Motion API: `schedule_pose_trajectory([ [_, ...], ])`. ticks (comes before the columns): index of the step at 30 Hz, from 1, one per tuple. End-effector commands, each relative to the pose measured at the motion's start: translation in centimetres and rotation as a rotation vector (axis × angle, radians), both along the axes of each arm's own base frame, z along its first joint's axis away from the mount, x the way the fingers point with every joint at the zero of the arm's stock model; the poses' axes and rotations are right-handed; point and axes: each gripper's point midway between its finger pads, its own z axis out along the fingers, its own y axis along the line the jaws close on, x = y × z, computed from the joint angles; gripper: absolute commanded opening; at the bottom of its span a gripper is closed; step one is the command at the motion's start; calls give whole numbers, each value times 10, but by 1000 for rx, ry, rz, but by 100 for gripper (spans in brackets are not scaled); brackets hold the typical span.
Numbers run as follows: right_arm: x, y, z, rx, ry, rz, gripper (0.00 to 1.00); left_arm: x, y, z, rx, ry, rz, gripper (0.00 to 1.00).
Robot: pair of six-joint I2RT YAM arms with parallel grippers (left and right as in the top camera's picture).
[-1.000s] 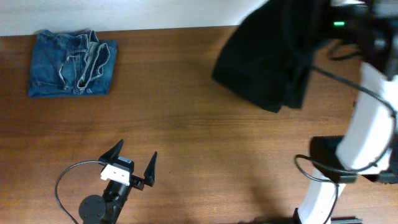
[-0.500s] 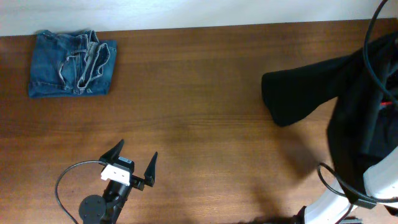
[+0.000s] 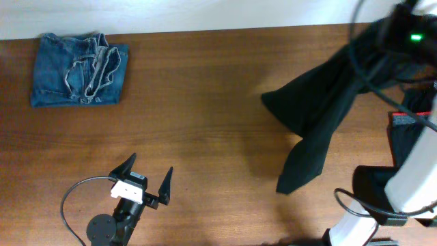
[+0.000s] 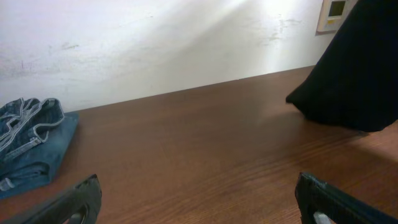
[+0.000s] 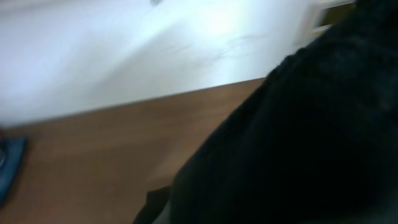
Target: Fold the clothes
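R fingers, clamped on black trousers (image 3: 321, 116), hang them diagonally at bench (image 3: 218, 137) right, well apart from fully splayed L fingers (image 3: 126, 166).

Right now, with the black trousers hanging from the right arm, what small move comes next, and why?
Probably lower the right gripper toward the middle of the table and lay the black trousers out flat. They hang bunched from it with only the lower ends near the wood, so no fold can start yet. The left gripper stands open, far off.
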Motion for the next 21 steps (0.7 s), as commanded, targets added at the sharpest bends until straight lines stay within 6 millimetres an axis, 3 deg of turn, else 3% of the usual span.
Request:
schedule_pose_trajectory([
  [1,21,39,-16,-37,38,64,4,-1,-1,0,-7,3,-11,99],
  [4,36,75,-37,-60,89,138,4,-1,-1,0,-7,3,-11,99],
  [9,68,152,-91,-125,176,200,4,-1,-1,0,-7,3,-11,99],
  [16,76,256,-157,-93,259,320,4,-1,-1,0,-8,3,-11,99],
  [18,73,279,-171,-102,273,358,11,-1,-1,0,-8,3,-11,99],
  [20,65,305,-182,-89,290,406,30,-1,-1,0,-22,10,-9,99],
  [21,59,320,-187,-76,300,445,33,-1,-1,0,-24,11,-9,99],
])
